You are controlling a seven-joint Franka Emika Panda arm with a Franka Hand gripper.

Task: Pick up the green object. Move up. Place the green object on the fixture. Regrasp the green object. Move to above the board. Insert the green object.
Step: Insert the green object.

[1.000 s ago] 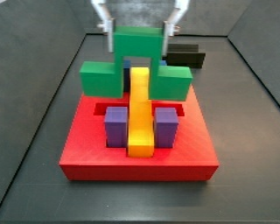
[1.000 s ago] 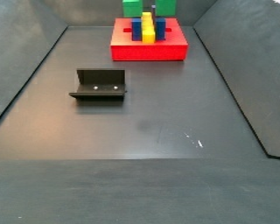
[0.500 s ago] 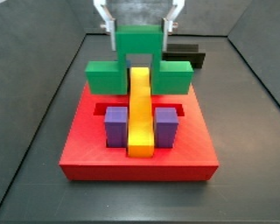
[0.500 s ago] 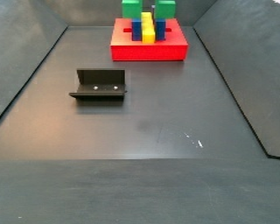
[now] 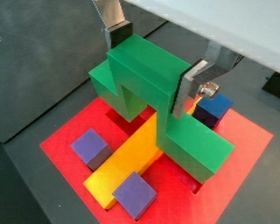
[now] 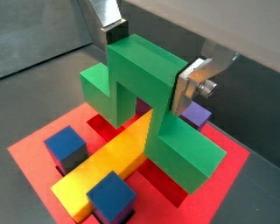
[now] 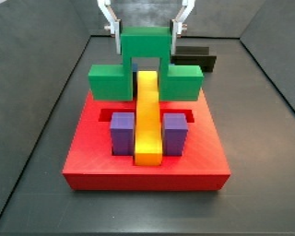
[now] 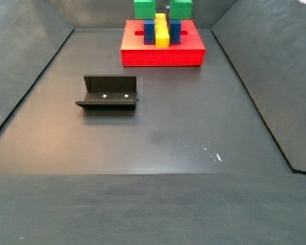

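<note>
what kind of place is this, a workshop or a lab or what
Probably a robot lab test cell: a dark walled floor bare but for a bracket fixture, and a red board where the gripper holds a green object.

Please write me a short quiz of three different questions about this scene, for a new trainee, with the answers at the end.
1. True or false: the gripper is shut on the bright green plastic bridge-shaped block.
2. What runs under the notch of the green block, between its two legs?
A. the long yellow bar
B. a purple block
C. the dark L-shaped fixture
3. Fill in: the fixture stands on the grey floor, apart from the large flat red ____.

Key:
1. True. The silver fingers press its two sides above the board.
2. A. The legs stand on either side of the bar.
3. board
</note>
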